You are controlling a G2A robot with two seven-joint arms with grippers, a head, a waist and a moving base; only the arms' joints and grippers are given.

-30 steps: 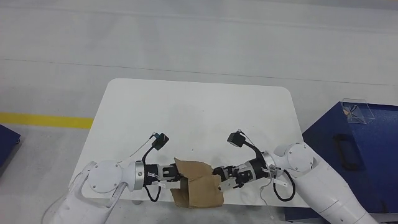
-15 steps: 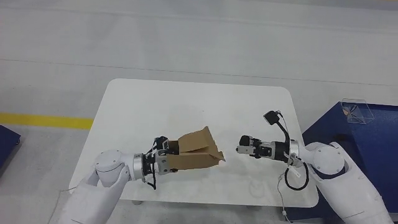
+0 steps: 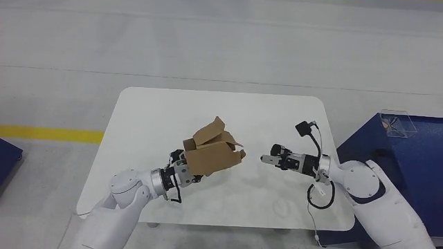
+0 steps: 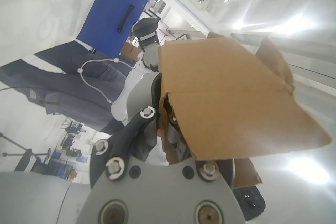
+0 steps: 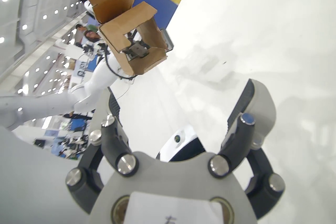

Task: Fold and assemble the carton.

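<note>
While the white rounded counter (image 3: 208, 111) lies beneath, the half-formed brown cardboard carton (image 3: 211, 153) hangs raised above its near left-centre. Its open end and loose flaps are turned right, I judge so my released right pincer (image 3: 265, 158), close by, can fold them. My left pincer (image 3: 183, 169) clamps one wall.
</note>
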